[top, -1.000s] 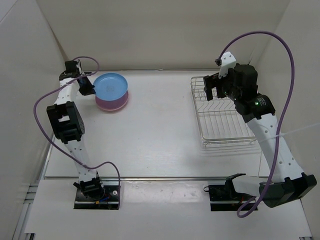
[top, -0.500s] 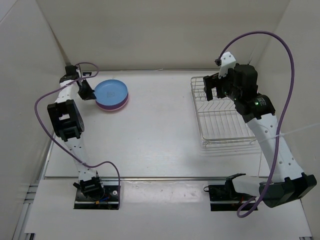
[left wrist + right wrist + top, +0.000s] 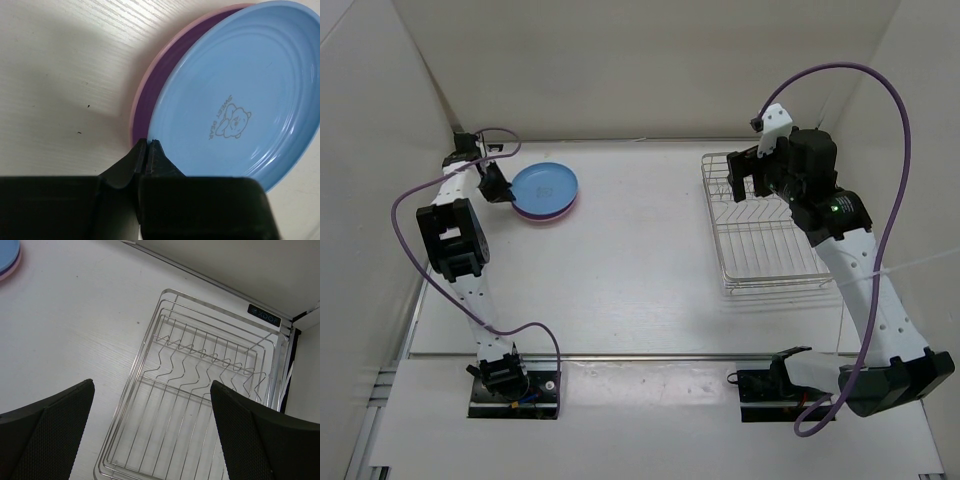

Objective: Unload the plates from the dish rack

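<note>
The light blue plate [image 3: 546, 184] with a bear mark lies slightly tilted on the pink plate [image 3: 533, 212] at the table's far left. In the left wrist view the blue plate [image 3: 235, 95] covers most of the pink plate [image 3: 150, 90]. My left gripper [image 3: 498, 187] is shut on the blue plate's near rim, its jaws pinching it [image 3: 148, 143]. The silver wire dish rack [image 3: 766, 240] stands at the far right with nothing in it. My right gripper [image 3: 742, 180] hangs open above the rack's far end, and shows open [image 3: 151, 385] over the rack [image 3: 263, 315].
White walls close in the table on the left, the back and the right. The rack sits close to the right wall. Both plates show at the top left corner of the right wrist view [image 3: 7, 255].
The blue plate has come down from a steeper tilt onto the pink plate, and my left gripper has lowered with it. The right arm has not moved.
</note>
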`<state>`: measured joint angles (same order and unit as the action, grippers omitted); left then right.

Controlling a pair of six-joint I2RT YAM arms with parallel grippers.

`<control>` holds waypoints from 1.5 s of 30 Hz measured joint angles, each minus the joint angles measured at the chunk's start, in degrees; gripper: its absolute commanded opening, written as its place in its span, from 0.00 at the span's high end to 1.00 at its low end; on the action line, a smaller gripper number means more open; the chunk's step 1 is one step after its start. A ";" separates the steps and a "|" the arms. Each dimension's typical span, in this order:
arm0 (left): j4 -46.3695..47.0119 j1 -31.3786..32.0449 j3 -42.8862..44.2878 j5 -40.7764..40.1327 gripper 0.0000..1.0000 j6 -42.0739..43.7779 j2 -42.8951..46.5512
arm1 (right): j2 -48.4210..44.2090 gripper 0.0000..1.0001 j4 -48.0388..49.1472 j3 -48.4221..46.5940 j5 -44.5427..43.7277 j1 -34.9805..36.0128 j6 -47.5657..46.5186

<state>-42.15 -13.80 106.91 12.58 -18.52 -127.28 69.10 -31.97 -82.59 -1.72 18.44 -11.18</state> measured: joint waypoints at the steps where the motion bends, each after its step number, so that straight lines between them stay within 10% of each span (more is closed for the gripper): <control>1: 0.13 0.02 -0.13 0.00 0.89 0.07 0.00 | -0.07 0.00 0.00 0.00 0.07 0.00 0.02; 11: 0.13 0.04 -0.50 -0.11 0.53 0.70 0.00 | -0.59 0.00 0.09 0.24 0.42 0.00 0.02; 14: 0.22 0.04 -0.55 -0.02 0.33 0.76 0.00 | -0.79 0.00 -0.02 1.03 0.59 -0.11 0.00; 16: 0.20 0.04 -0.70 0.00 0.02 1.09 0.00 | -0.79 0.00 -0.02 1.14 0.66 -0.24 0.00; 25: -2.16 -0.02 -1.27 -0.42 0.00 4.68 8.13 | -0.74 0.00 -0.22 0.83 -0.83 -5.22 0.63; 37: -5.01 -6.97 -24.83 -9.25 0.00 16.02 61.57 | -5.31 0.00 -6.16 2.84 -5.51 -31.58 3.50; 45: -11.41 -6.97 -30.23 -12.22 0.00 19.69 71.97 | -13.25 0.00 -8.04 8.52 3.39 -49.05 3.69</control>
<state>-53.56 -20.78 76.69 0.36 1.17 -55.31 55.86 -40.01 -74.06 1.67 -30.61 -7.49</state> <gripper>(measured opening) 0.998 0.998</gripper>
